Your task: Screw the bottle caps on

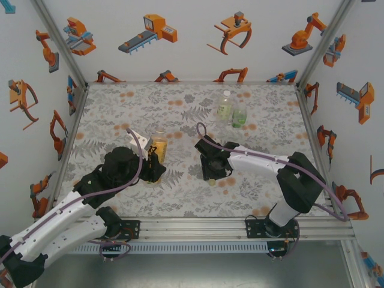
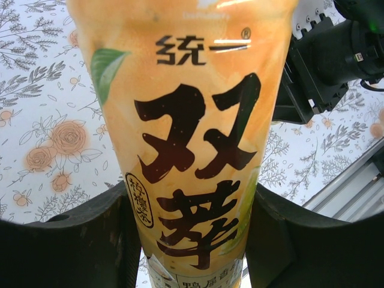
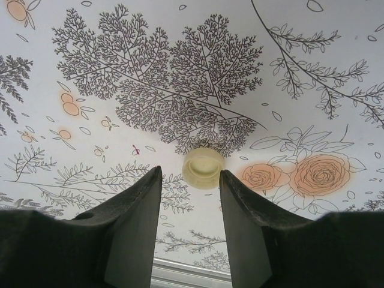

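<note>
Two dark fingers [image 2: 66, 246] of the left pincer [image 2: 192, 240] stand closest, pressed tight against both sides of the amber bottle [image 2: 192, 138]. They grip low on its yellow label with the dark characters. From above, this left pincer [image 1: 153, 163] holds the bottle [image 1: 159, 144] up off the flowered bench [image 1: 270, 141].

The right pincer [image 3: 190, 180] points down at the bench with its jaws a little apart, holding nothing. A pale round cap [image 3: 203, 168] lies on the cloth right at its tips; I cannot tell whether a finger touches it.

The cap looks light, stiff and smooth, so it is likely to skid or flip if nudged from one side. The best hold is probably across its rim, squarely from both sides. The bottle is thin plastic with a slick label and will likely give under a hard squeeze, so the body is a sound place to steady it.

The overhead view adds the right pincer [image 1: 215, 171] near the bench's middle. It also shows a clear bottle [image 1: 225, 105] and a green-tinted bottle [image 1: 239, 116] standing close together, well apart at the back. The wrist views give the grip and the cap in detail.
</note>
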Action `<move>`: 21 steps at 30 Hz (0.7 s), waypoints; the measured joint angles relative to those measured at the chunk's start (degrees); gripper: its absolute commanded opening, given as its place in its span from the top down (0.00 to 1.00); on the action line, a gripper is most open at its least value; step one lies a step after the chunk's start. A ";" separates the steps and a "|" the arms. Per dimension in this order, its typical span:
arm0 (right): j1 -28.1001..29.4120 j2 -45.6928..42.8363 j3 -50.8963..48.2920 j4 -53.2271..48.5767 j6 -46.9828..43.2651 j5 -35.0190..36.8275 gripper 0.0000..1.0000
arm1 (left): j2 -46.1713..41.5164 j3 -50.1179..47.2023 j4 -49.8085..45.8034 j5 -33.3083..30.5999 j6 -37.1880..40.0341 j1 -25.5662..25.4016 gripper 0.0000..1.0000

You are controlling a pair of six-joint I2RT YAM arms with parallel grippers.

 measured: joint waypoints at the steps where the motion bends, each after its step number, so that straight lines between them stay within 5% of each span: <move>1: 0.00 0.02 0.00 0.02 -0.02 0.00 0.57 | 0.00 0.00 -0.02 0.02 0.00 0.02 0.94; 21: 0.11 2.86 -0.63 0.83 0.17 -0.22 0.57 | -0.02 0.00 0.11 0.02 -0.17 0.33 0.94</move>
